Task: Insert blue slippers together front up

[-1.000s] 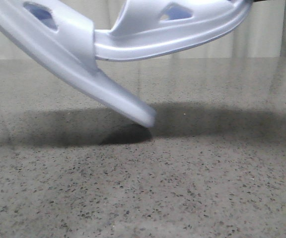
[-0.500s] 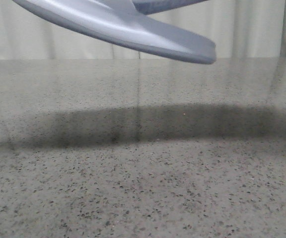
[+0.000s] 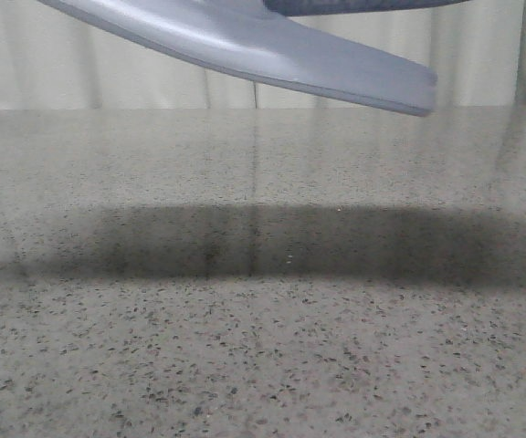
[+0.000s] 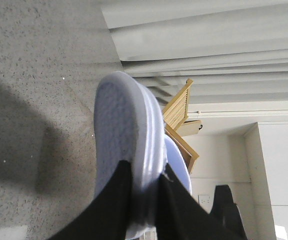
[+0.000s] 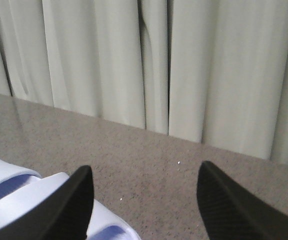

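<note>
In the front view one of the blue slippers (image 3: 245, 41) hangs high over the table, sole down, its tip pointing right. A dark edge of the other slipper (image 3: 354, 5) shows just above it. Neither gripper shows in that view. In the left wrist view my left gripper (image 4: 146, 172) is shut on the thick sole edge of a blue slipper (image 4: 126, 125). The second slipper (image 4: 176, 160) peeks out behind the right finger. In the right wrist view my right gripper (image 5: 144, 200) is open and empty. The blue slippers (image 5: 14, 200) lie beside its left finger.
The speckled grey table (image 3: 263, 347) carries a broad shadow under the slippers. Pale curtains (image 5: 149, 65) hang behind the table's far edge. A wooden frame (image 4: 179, 107) stands beyond the table in the left wrist view.
The slippers have risen from low over the table to the top of the front view. The lower slipper's tip has swung up and moved right.
</note>
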Motion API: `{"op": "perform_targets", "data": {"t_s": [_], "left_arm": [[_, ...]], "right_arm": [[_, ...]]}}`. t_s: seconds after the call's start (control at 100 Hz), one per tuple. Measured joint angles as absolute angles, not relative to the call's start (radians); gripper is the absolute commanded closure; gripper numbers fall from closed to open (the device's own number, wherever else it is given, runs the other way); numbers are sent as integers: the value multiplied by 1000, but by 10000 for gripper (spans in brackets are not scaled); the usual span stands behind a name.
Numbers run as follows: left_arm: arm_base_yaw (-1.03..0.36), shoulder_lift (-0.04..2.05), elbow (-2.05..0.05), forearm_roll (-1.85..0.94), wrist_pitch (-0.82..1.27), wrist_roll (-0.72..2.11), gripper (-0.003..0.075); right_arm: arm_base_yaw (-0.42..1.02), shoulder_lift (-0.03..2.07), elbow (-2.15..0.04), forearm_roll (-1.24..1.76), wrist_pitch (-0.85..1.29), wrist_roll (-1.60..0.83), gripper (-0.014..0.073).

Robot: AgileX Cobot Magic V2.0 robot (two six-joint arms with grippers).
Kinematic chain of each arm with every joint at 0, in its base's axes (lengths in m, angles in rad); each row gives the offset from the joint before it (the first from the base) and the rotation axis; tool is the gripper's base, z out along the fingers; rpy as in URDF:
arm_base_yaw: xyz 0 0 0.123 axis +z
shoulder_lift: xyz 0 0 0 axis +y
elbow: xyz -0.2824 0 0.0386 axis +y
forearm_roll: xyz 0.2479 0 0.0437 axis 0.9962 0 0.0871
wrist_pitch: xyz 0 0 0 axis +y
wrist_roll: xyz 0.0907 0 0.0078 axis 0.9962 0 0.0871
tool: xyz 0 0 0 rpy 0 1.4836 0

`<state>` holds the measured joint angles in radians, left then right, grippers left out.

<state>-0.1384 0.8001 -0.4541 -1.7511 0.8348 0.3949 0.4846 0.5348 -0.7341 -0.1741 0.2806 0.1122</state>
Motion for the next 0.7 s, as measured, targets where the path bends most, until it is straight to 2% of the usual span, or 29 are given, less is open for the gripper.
{"op": "perform_targets", "data": {"t_s": [0.31, 0.7], "left_arm": [[-138, 819, -454, -1751, 797, 400, 704], [-138, 1004, -454, -1752, 799, 504, 704]], "right_arm": [[485, 427, -736, -218, 271, 112, 200], [485, 427, -736, -220, 279, 112, 200]]}}
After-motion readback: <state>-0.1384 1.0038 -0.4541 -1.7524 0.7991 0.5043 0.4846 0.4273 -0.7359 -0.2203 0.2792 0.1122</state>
